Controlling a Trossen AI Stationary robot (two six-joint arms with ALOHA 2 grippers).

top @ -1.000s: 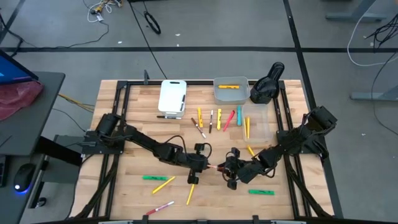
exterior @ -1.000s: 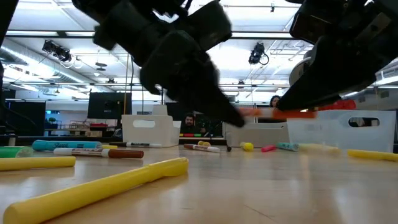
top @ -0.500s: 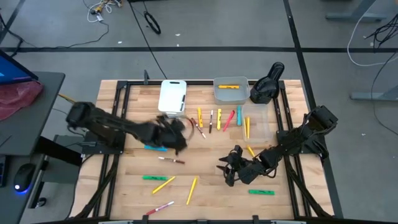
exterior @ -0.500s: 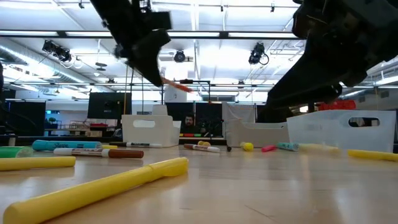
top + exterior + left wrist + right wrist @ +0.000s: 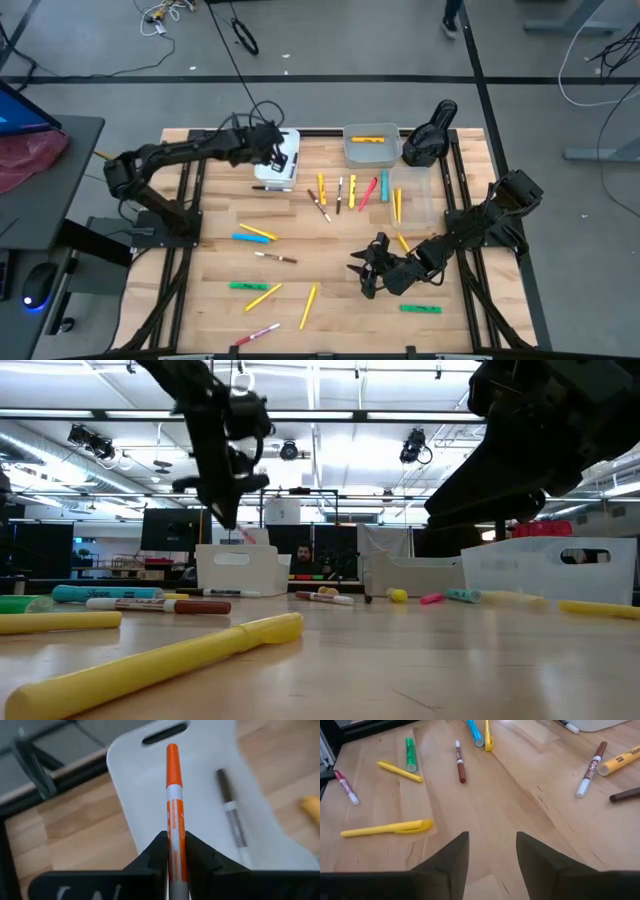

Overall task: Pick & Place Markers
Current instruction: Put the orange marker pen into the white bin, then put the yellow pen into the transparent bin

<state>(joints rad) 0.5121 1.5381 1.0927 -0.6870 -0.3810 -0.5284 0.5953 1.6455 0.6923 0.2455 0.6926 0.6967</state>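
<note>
The left gripper [image 5: 172, 851], jaws shut on a slim orange marker [image 5: 172, 795], hangs over the white rectangular bin [image 5: 277, 158] at upper left of the high view; next comes opening to drop it. The right gripper [image 5: 491, 851] waits over the counter [image 5: 330, 305] at lower right, jaws apart and empty.

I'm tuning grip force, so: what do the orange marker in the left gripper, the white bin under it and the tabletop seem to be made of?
Orange marker: smooth plastic barrel, likely; even colour, white printed band.
White bin: matte moulded plastic, probably; rounded corners, cut-out handle slot.
Tabletop: wood, butcher-block style; visible grain and joined strips.
</note>
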